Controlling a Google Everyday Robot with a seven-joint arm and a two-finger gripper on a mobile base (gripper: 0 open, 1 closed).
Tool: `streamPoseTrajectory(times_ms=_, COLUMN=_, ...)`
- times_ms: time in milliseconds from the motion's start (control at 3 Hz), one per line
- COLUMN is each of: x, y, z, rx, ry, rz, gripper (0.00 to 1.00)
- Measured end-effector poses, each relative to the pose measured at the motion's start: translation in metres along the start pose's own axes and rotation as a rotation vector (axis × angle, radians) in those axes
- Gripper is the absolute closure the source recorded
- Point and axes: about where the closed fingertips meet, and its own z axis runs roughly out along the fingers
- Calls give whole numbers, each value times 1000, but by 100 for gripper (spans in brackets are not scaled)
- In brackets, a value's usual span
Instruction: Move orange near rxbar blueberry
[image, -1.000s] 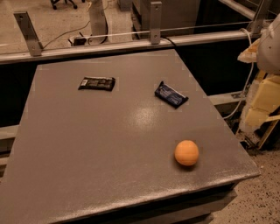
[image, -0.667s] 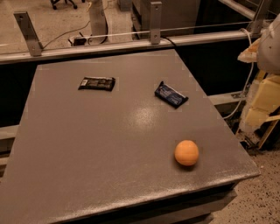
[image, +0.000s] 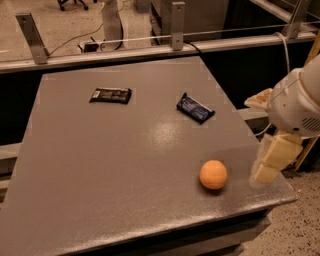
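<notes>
The orange (image: 213, 174) sits on the grey table (image: 100, 165) near its front right corner. The rxbar blueberry (image: 195, 108), a dark blue wrapped bar, lies flat further back on the right side of the table, well apart from the orange. My gripper (image: 262, 174) hangs from the white arm (image: 300, 102) at the table's right edge. It is just right of the orange, apart from it, and holds nothing that I can see.
A black-brown wrapped bar (image: 110, 95) lies at the back left of the table. A metal rail with posts (image: 176, 19) runs behind the table. Cables lie on the floor beyond. The table's front and right edges are close to the orange.
The gripper has come down and to the left, from beside the table to its right edge near the orange. The orange and both bars have not moved.
</notes>
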Motion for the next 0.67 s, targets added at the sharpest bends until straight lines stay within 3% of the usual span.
streamPoseTrajectory(times_ms=667, x=-13, y=29, z=48, rx=-96, ry=-72, rz=-36, gripper=0)
